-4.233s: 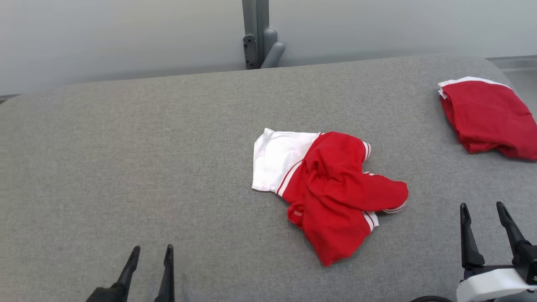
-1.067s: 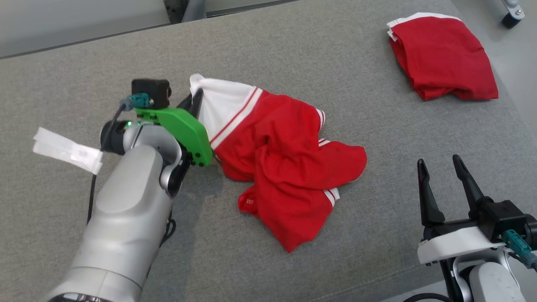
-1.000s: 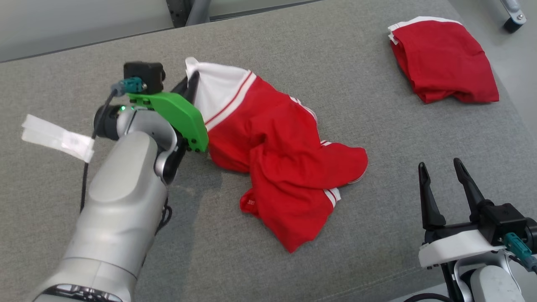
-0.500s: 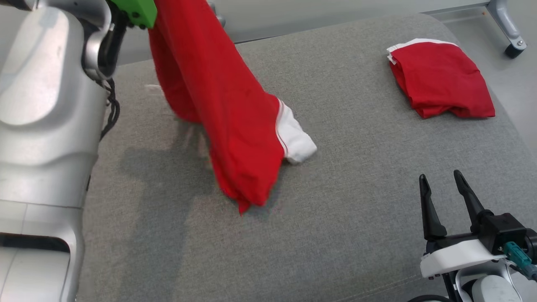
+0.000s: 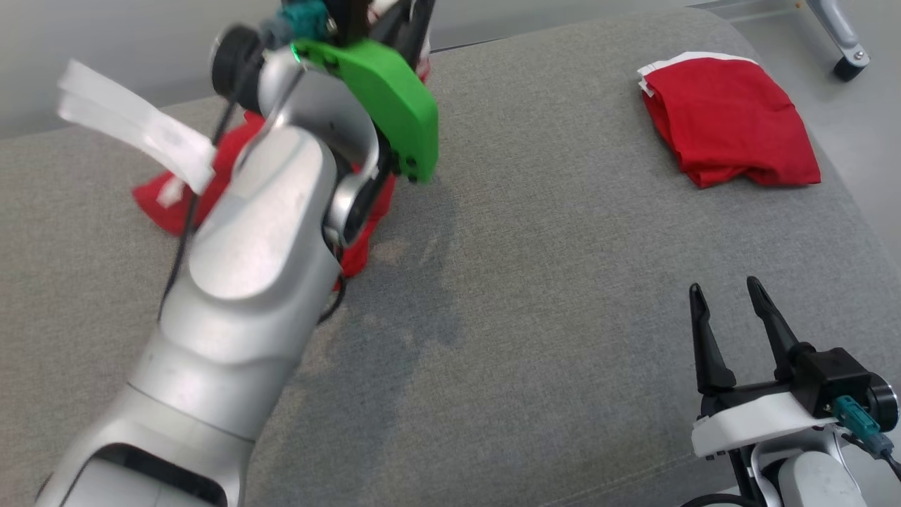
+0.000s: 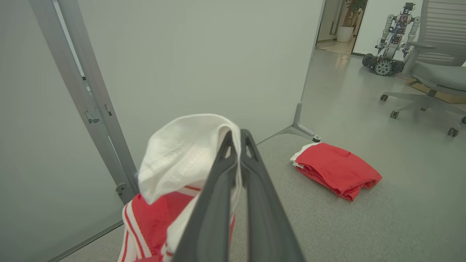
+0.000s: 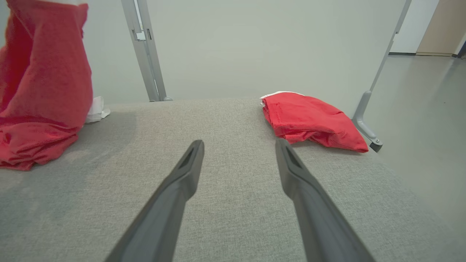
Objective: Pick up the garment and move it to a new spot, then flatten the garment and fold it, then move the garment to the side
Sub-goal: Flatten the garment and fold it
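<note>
Swung rightward and lowered since half a second back, hem dragged clear of the middle. Near right: right gripper [image 5: 723, 289] idle, fingers spread wide, nothing between them. Beyond, bare grey woven table [image 5: 563, 282], slightly cushioned. Far left: left gripper [image 6: 236, 136] pinched tight on the white band of the garment [image 7: 43, 83], limp red jersey hanging, lower folds pooled on the cloth. Far right: second red garment [image 5: 732, 127], folded. Relocating step underway, seemingly; next calls for lowering, releasing, then spreading flat.

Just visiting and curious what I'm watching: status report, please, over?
Left gripper shut on garment, raised. Right gripper open, empty. Garment's lower end on table. Folded red pile far right, clear of path.
</note>
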You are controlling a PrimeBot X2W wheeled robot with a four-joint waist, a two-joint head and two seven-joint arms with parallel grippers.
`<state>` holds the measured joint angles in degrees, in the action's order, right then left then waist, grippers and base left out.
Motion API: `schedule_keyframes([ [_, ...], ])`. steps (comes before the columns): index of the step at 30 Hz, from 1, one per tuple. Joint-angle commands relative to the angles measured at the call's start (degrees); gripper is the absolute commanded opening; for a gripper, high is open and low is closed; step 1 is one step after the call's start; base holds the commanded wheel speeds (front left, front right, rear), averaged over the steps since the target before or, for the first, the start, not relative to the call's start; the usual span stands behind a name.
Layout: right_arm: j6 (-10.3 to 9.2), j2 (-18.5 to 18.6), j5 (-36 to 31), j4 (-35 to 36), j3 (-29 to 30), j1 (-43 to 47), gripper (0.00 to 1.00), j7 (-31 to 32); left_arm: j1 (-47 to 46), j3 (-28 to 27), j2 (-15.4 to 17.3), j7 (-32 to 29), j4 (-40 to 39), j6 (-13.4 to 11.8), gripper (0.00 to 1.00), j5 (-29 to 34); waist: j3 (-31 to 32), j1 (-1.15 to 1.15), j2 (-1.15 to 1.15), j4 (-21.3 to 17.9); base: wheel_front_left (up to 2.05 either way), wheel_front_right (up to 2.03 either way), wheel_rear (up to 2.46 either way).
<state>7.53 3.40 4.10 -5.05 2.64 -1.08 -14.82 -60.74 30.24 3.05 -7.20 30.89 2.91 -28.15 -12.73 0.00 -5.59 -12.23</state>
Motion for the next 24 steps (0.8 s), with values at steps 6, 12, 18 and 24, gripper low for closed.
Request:
schedule_keyframes([
  [6, -0.09, -0.36, 1.32, -0.68, -1.46, -3.07, 1.0, -0.38, 9.0, 17.14, -0.04, 2.41, -2.67, -3.9, 0.0, -9.32, -3.16, 0.0, 0.01, -4.74, 0.0, 0.0, 0.0],
  [12, -0.09, -0.52, 2.93, -1.74, -1.85, -3.09, 1.0, -0.37, 10.49, 31.51, -0.08, 6.15, -4.45, -8.18, 0.0, -15.04, -5.33, 0.0, 0.01, -8.48, 0.0, 0.0, 0.0],
  [18, -0.09, -0.57, 5.56, -2.41, -2.05, -3.66, 1.0, -0.37, 11.23, 38.58, -0.03, 12.07, -3.35, -11.13, 0.0, -21.21, -7.61, 0.0, 0.01, -11.66, 0.0, 0.0, 0.0],
  [24, -0.09, -0.56, 6.82, -2.95, -1.53, -3.83, 1.0, -0.37, 12.3, 42.04, -0.1, 15.05, -0.54, -10.18, 1.0, -26.61, -8.75, 0.0, 0.01, -12.32, 0.0, 0.0, 0.0],
])
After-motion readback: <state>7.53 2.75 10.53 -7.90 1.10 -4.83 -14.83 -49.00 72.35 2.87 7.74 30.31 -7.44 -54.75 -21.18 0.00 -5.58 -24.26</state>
